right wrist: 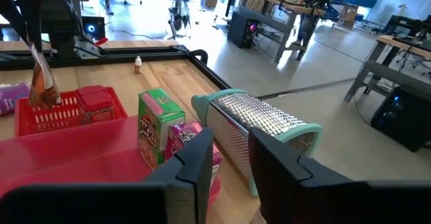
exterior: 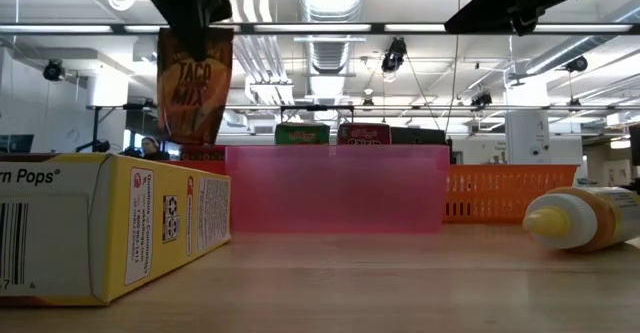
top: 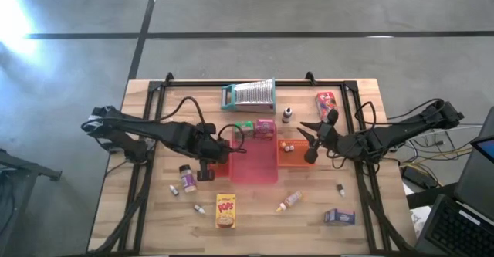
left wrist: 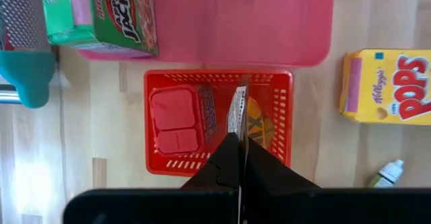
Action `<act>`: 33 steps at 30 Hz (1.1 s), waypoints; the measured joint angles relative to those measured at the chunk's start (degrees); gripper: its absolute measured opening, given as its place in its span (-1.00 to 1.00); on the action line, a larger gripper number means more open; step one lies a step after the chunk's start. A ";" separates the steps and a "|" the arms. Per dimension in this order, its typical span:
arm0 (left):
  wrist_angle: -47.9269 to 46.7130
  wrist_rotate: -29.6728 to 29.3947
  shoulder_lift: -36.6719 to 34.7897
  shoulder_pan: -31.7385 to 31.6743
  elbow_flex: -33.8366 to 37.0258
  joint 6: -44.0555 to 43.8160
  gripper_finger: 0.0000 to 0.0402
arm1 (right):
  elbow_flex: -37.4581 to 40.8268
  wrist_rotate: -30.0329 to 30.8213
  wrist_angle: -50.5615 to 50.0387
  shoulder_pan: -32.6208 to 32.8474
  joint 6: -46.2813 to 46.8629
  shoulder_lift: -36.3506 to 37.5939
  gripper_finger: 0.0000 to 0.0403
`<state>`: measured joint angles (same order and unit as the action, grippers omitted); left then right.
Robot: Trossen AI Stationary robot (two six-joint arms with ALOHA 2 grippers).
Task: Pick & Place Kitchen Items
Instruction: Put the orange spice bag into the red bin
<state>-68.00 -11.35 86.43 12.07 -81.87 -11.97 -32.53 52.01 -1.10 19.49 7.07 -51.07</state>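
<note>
Left wrist view shows the left gripper [left wrist: 237, 143] clamped on the brown taco-mix packet [left wrist: 244, 116] above the red basket [left wrist: 161, 81]; lower it straight beside the red box [left wrist: 175, 120] before releasing, while the right gripper [top: 309, 137], fingers apart, waits over the orange basket [top: 293, 160].

place: looks like a robotics lab / open workshop
floor: bare concrete [top: 309, 10]
ceiling: exposed ducts [exterior: 330, 48], strip lights [exterior: 330, 28]
background: desks [right wrist: 296, 12] with computers, cables
setup: wooden table [top: 255, 218] with two arms
</note>
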 joint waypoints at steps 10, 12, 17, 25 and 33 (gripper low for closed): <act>4.88 -0.24 -0.04 -1.62 5.40 1.32 -1.00 | 0.00 0.00 0.00 0.00 0.24 0.00 -0.68; 5.77 -0.26 -0.04 -2.14 6.65 1.61 -1.00 | 0.00 -0.02 0.00 0.00 0.24 0.00 -0.71; 8.79 -0.26 -0.04 -3.21 10.05 2.62 -1.00 | 0.00 -0.02 0.00 0.00 0.24 0.00 -0.75; 16.50 -0.29 -0.07 -4.37 15.49 4.91 -1.00 | 0.00 -0.04 -0.02 0.00 0.37 0.00 -0.78; 21.40 -0.92 -0.15 -4.46 18.90 5.93 -0.97 | 0.00 -0.07 -0.07 0.00 0.41 0.00 -0.67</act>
<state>-46.60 -12.28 86.28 7.60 -62.98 -6.03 -32.53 51.94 -1.17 19.49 7.49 -51.07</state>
